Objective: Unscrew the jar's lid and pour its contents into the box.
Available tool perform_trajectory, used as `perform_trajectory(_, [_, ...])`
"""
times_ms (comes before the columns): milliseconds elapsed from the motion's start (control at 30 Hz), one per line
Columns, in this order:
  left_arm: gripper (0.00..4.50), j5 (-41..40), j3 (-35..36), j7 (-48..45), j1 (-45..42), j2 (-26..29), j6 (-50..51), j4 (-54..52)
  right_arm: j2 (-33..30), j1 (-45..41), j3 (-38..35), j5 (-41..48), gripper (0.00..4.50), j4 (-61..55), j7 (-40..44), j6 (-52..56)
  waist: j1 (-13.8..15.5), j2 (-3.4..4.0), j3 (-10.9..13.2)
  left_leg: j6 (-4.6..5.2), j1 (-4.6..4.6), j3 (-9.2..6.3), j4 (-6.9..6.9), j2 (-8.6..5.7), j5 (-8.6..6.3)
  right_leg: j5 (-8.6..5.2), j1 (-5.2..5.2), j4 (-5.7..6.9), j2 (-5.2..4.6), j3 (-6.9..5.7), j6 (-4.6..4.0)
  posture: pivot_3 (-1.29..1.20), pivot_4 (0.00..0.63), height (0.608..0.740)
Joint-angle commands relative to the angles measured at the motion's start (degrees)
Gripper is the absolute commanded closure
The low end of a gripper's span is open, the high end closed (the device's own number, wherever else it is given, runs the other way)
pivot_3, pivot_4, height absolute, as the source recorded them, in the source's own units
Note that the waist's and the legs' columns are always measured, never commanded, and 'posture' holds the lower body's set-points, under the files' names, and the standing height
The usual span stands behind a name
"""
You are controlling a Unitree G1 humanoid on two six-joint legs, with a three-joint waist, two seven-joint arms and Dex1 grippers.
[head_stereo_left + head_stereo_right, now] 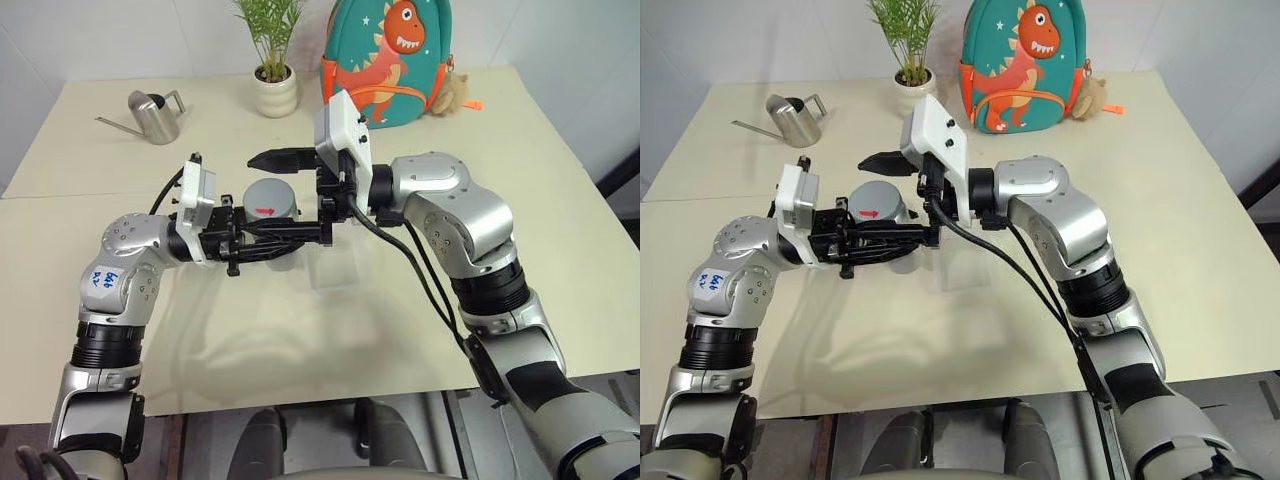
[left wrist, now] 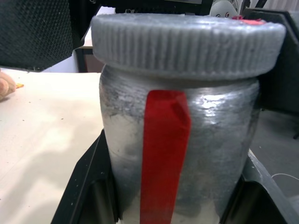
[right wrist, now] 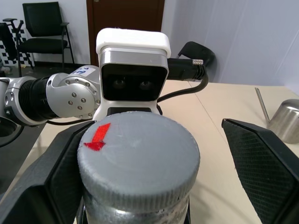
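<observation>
Jar (image 1: 270,215) stands upright above the middle of the tabletop (image 1: 560,180), pinched around its body by the left gripper (image 1: 285,235), which reaches in level from the robot's left. Its lid (image 3: 138,161) (grey, ribbed, marked with a red arrow) is still on. The right gripper (image 3: 140,154) has its fingers spread wide, straddling the lid without touching; closing them comes next, I judge.

Cream matte tabletop (image 1: 300,340) against white wall (image 1: 120,40); dark brown wooden door (image 3: 125,21) and black mesh-backed office chair (image 3: 44,28) stood beyond, evenly lit.
</observation>
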Motion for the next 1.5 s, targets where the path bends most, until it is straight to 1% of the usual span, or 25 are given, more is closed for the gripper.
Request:
perform_trajectory(33, [2.55,0.22,-0.32,-1.32,1.08,0.32,-1.31,-2.25,-3.25,-1.81,-5.84,0.92,0.02,0.72,0.02,-1.25,0.10,0.00,0.00,0.00,0.00,0.00,0.00,0.00,0.00,0.00,0.00,-0.01,0.00,0.00,0.00,0.00,0.150,0.740])
perform_trajectory(233, [2.55,0.21,0.37,-0.98,1.74,0.68,-1.16,-2.67,-8.60,-0.24,-9.33,3.16,0.02,1.05,2.61,-2.27,0.11,0.00,0.00,0.00,0.00,0.01,0.01,0.00,0.00,0.00,0.00,0.00,0.00,0.00,0.00,0.00,0.150,0.740])
perform_trajectory(433, [2.55,0.12,1.00,-1.14,1.80,0.97,-0.84,-2.43,-12.37,3.48,-11.36,5.82,0.02,-1.83,4.40,-0.10,0.18,0.00,0.00,0.01,0.00,0.03,-0.02,0.00,0.00,0.00,0.00,-0.04,0.00,0.00,0.00,0.00,0.150,0.740])
perform_trajectory(533, [2.55,0.28,0.97,-1.34,1.61,1.06,-0.91,-2.04,-13.13,4.58,-11.49,6.97,0.02,-3.46,5.29,1.16,-0.18,0.01,0.01,0.01,0.01,0.07,-0.02,0.01,-0.01,0.00,0.00,-0.03,-0.01,0.01,0.00,0.00,0.150,0.740])
perform_trajectory(667, [2.55,0.50,0.80,-1.46,1.22,0.94,-0.95,-1.62,-12.09,3.69,-11.32,9.00,0.02,-5.69,5.33,3.09,-0.11,0.04,0.03,0.01,0.04,0.07,-0.01,0.02,-0.01,0.00,-0.01,0.02,0.00,0.02,0.00,0.00,0.150,0.740])
perform_trajectory(767, [2.55,0.53,0.73,-1.60,1.14,0.89,-0.96,-1.50,-10.18,1.95,-10.14,9.86,0.02,-7.26,3.99,4.53,-0.02,0.04,0.03,0.01,0.04,0.07,0.02,0.02,-0.01,0.00,0.00,0.02,-0.01,0.02,0.00,0.00,0.150,0.740])
perform_trajectory(967, [2.55,0.78,0.31,-1.81,0.63,0.68,-1.00,-0.95,-7.22,-0.61,-6.00,7.82,0.02,-8.49,1.05,6.37,0.04,0.04,0.03,0.01,0.02,0.07,0.01,0.02,-0.01,0.00,0.00,-0.01,-0.01,0.02,0.00,0.00,0.150,0.740])
perform_trajectory(1100, [2.55,1.07,0.07,-1.66,-0.03,0.38,-1.07,-0.59,-4.18,-1.95,-1.97,5.06,0.02,-9.24,-2.59,7.34,0.07,0.04,0.03,0.01,0.01,0.07,0.01,0.02,-0.01,0.00,-0.01,0.00,0.00,0.02,0.00,0.00,0.150,0.740])
perform_trajectory(1233, [2.55,1.21,-0.09,-1.62,-0.38,0.13,-1.26,-0.33,-2.92,-2.17,0.00,2.93,0.02,-8.44,-4.28,7.32,0.10,0.04,0.03,0.01,0.01,0.07,0.03,0.02,-0.01,0.00,0.00,0.01,-0.01,0.02,0.00,0.00,0.150,0.740])
perform_trajectory(1333, [2.55,1.27,-0.27,-1.58,-0.71,-0.08,-1.43,0.00,-2.04,-2.56,0.61,1.85,0.02,-7.29,-4.92,6.95,0.06,0.04,0.03,0.01,0.01,0.07,0.02,0.02,-0.01,0.00,0.00,0.02,-0.01,0.02,0.00,0.00,0.150,0.740])
perform_trajectory(1500, [2.55,1.28,-0.43,-1.57,-0.57,-0.26,-1.61,-0.05,-1.35,-3.87,-0.38,0.90,0.02,-4.62,-4.81,5.39,0.01,0.04,0.03,0.01,0.01,0.06,0.02,0.02,-0.01,0.00,-0.01,0.02,0.00,0.02,0.00,0.00,0.150,0.740])
